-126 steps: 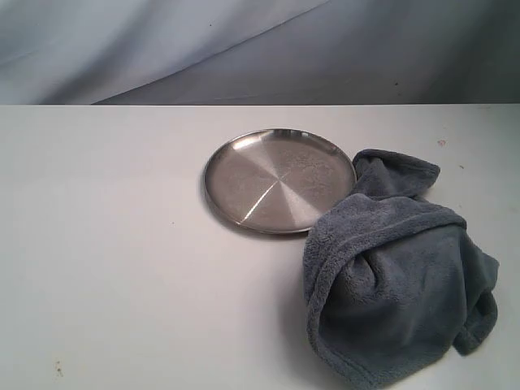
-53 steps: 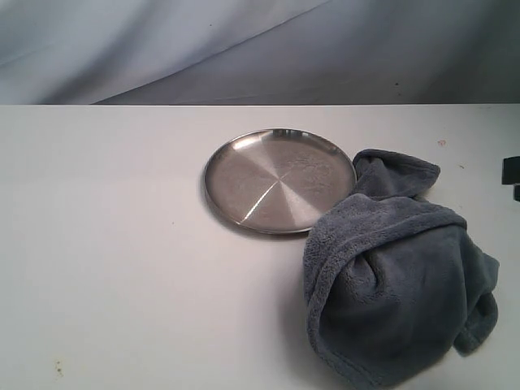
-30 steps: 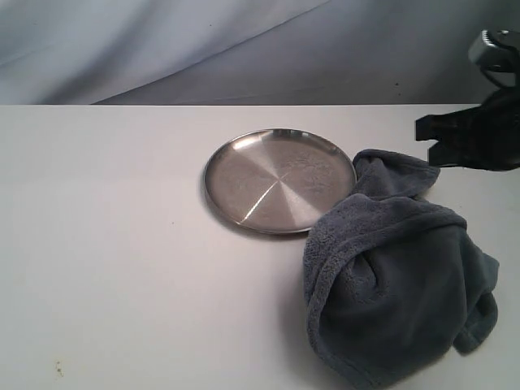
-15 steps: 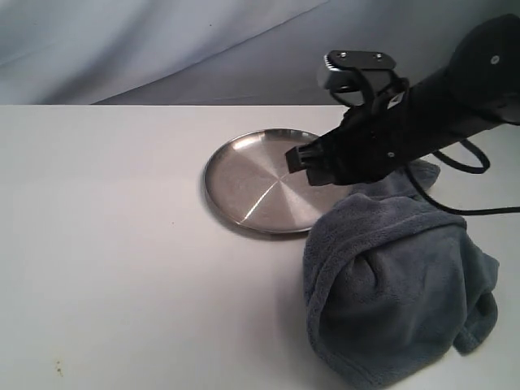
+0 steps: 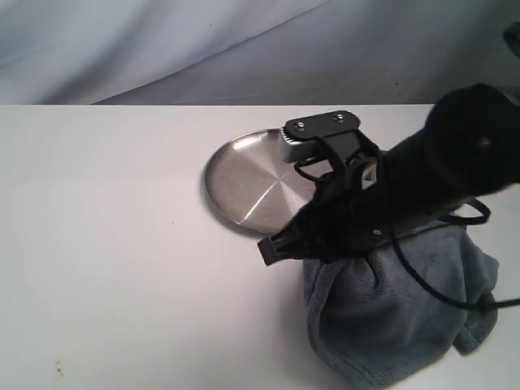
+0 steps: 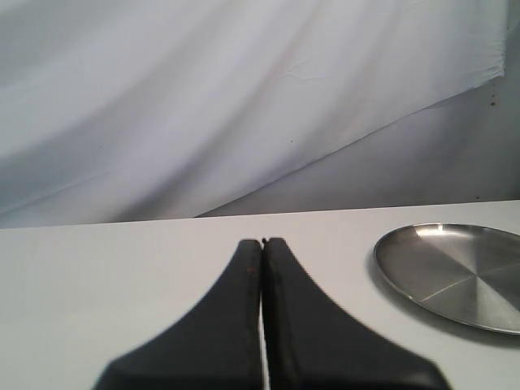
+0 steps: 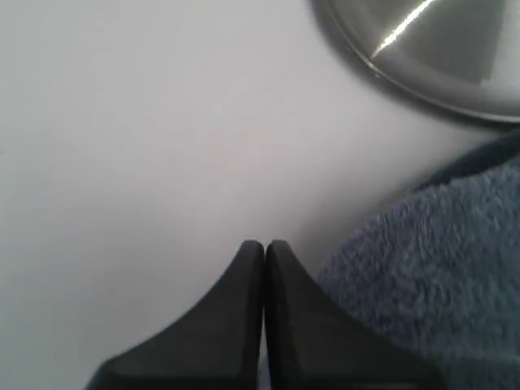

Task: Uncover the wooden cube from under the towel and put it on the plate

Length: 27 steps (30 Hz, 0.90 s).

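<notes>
The blue-grey towel (image 5: 406, 325) lies bunched in a mound at the front right of the table; the wooden cube is hidden, nothing of it shows. The silver plate (image 5: 244, 179) sits just behind and left of the towel, empty. My right gripper (image 5: 268, 250) reaches across the towel's top, its tip above the table at the towel's left edge, jaws shut with nothing between them. In the right wrist view the gripper (image 7: 264, 245) points at bare table beside the towel (image 7: 422, 260), the plate (image 7: 439, 49) ahead. My left gripper (image 6: 262, 242) is shut, empty, with the plate (image 6: 455, 272) off to one side.
The white table (image 5: 106, 244) stretches to the left of the plate and towel. A grey draped backdrop (image 5: 162, 49) hangs behind the table's far edge. The right arm's black cable (image 5: 439, 288) trails over the towel.
The right arm came in from the right edge, swept over the plate and towel, and now has dropped forward and left, its tip at the towel's left edge. Towel and plate have not moved.
</notes>
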Motion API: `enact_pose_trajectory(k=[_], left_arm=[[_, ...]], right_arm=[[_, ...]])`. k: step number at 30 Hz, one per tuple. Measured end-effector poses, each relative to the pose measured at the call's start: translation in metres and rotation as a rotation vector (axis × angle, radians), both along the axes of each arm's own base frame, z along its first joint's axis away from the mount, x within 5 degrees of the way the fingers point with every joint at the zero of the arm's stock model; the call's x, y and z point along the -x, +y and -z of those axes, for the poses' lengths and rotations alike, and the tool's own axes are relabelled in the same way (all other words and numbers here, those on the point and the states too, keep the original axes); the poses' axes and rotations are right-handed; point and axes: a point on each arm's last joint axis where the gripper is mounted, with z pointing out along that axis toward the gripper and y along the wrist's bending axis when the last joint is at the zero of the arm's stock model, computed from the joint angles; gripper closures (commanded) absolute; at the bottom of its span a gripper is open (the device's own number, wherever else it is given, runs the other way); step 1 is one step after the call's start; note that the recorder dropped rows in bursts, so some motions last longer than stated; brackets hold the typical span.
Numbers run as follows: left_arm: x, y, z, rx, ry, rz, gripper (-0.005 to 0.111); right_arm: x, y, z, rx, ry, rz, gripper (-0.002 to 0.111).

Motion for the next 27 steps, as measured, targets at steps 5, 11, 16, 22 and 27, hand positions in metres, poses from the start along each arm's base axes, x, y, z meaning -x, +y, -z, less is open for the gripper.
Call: enact_pose_trajectory(k=[5, 11, 16, 22, 27], left_arm=[[0.0, 0.0, 0.0, 0.0, 0.0, 0.0, 0.107], [0.0, 0.0, 0.0, 0.0, 0.0, 0.0, 0.107], [0.0, 0.0, 0.0, 0.0, 0.0, 0.0, 0.107], [0.0, 0.0, 0.0, 0.0, 0.0, 0.0, 0.107], [0.0, 0.0, 0.0, 0.0, 0.0, 0.0, 0.107]], right_arm=[[0.025, -0.027, -0.005, -0.003, -0.02, 0.016, 0.108], [0.039, -0.063, 0.004, 0.109, -0.092, 0.139, 0.108], [0.035, -0.084, 0.009, 0.266, -0.151, 0.272, 0.108], [0.017, -0.11, 0.005, 0.368, -0.267, 0.445, 0.108], [-0.006, -0.138, 0.002, 0.316, -0.291, 0.589, 0.108]])
